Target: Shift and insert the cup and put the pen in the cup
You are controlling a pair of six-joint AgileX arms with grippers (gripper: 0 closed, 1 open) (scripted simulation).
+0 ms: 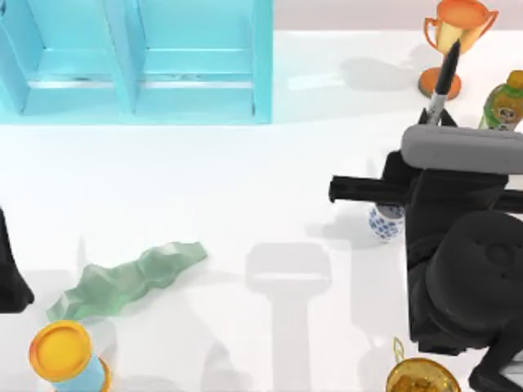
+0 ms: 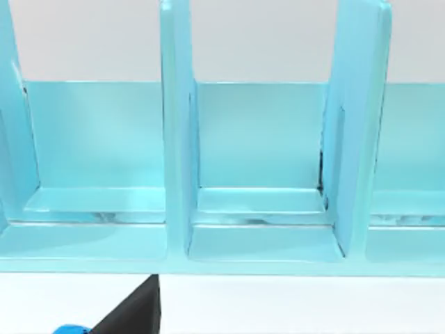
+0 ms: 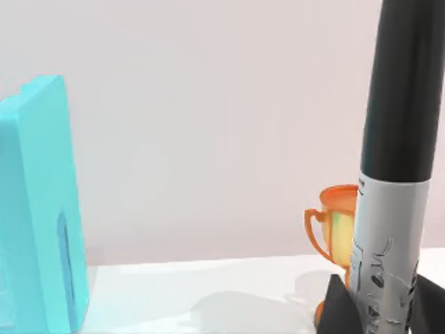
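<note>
The big right arm (image 1: 458,245) hangs over the right side of the table (image 1: 270,188). It covers most of the cup (image 1: 384,222), and just a bit of white with blue flowers peeks out beside it. That is the main worry: with the cup half hidden, the pen (image 1: 442,80) could come down on the rim or miss the opening and tip the little cup over.

The right gripper (image 3: 379,303) is closed tight around the pen's grey label part, as the right wrist view shows, and the pen stands up straight with its black end on top. The pen pokes out toward the far right corner of the table. If the hold is not firm, I think the pen could slip or lean while it is carried to the cup.

The blue rack (image 1: 139,61) stands along the far edge, on the left half of the table. It has open slots, and the cup is not in one yet. The left arm (image 1: 12,269) waits at the left edge; I cannot tell how its claw is set.

Other things sit around. A crumpled green cloth (image 1: 127,278) lies near the front left. A blue cylinder with a yellow top (image 1: 69,355) stands at the front left corner. An orange trophy (image 1: 458,37) and a green bottle (image 1: 505,102) stand close to the pen at the far right, so a swing could knock them. A gold thing (image 1: 421,377) sits at the front edge on the right.
</note>
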